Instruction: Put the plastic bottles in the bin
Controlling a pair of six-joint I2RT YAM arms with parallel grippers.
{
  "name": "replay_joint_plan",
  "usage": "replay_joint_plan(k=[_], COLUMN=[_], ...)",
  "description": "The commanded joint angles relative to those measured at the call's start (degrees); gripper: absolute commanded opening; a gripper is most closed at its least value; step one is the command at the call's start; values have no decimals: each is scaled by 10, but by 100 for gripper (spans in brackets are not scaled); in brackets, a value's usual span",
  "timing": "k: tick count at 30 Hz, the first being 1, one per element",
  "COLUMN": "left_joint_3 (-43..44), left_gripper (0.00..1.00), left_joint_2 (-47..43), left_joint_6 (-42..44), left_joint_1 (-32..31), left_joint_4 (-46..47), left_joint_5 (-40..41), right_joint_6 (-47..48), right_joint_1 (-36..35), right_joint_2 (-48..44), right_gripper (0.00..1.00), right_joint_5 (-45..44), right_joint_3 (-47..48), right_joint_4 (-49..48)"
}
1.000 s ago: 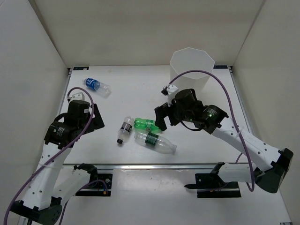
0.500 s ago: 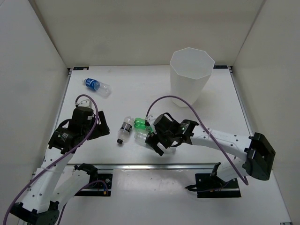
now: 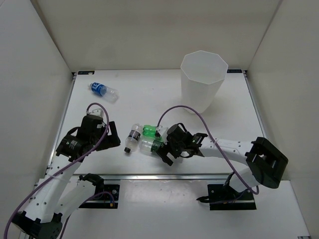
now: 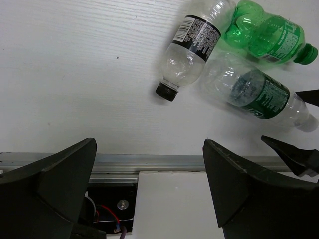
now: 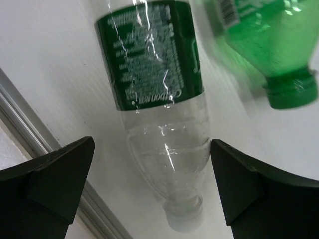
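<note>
Right wrist view: the green-labelled clear bottle [image 5: 154, 99] is framed between spread right fingers [image 5: 50, 184], base cut off; the green bottle [image 5: 269, 45] is blurred. Left fingers [image 4: 50, 184] are spread too.

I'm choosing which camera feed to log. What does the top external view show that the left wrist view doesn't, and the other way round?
Only the top external view: the bin at the far right and the blue-label bottle lying alone at the far left. Only the left wrist view: the left claw from close up, fingers wide apart. Both: the green bottle, green-label bottle and dark-label bottle clustered, with the right claw open astride the green-label one.
</note>
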State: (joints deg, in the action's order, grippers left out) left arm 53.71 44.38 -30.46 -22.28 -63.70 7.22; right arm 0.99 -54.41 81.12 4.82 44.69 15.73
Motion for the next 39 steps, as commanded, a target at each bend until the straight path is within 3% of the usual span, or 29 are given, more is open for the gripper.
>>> replay_joint_plan(k=[1,3,4,5,6,10,17,20,26,31,37,39], left_joint_3=[2,5,5,5,4,2,-11,-19,-28,-32,-41,-43], left_gripper=[99,99,99,98,99,99,99,99,99,99,98,99], left_joint_2=[4,8,9,6,11,15,24,38,57,80,119,130], left_joint_6=[5,10,7,7,7,10,11,17,17,34,42,46], left_joint_1=[-6,-7,-6,-6,-4,-5,-1,-5,-7,-1,-11,-11], left_joint_4=[11,7,7,6,5,5,30,47,85,99,135,149], left_joint_5=[-9,-7,-4,-5,-2,-5,-18,-31,-36,-34,-42,-49], right_joint_6=[18,16,17,15,3,12,35,68,162,144,121,114], right_joint_1=[-10,-11,-16,-17,-23,-31,-40,6,126,298,401,421], right_joint_2=[24,37,44,47,50,19,-111,-136,-95,-14,66,83], right_gripper=[97,94,87,55,40,42,32,31,27,28,31,40], right_joint_5=[34,27,18,12,-3,-6,-17,-25,-112,-19,45,62], right_joint_3=[-20,-23,-21,-21,-24,-11,101,176,317,403,453,466], right_joint_4=[-97,-104,-102,-103,-108,-76,-2,17,-28,-71,-102,-97])
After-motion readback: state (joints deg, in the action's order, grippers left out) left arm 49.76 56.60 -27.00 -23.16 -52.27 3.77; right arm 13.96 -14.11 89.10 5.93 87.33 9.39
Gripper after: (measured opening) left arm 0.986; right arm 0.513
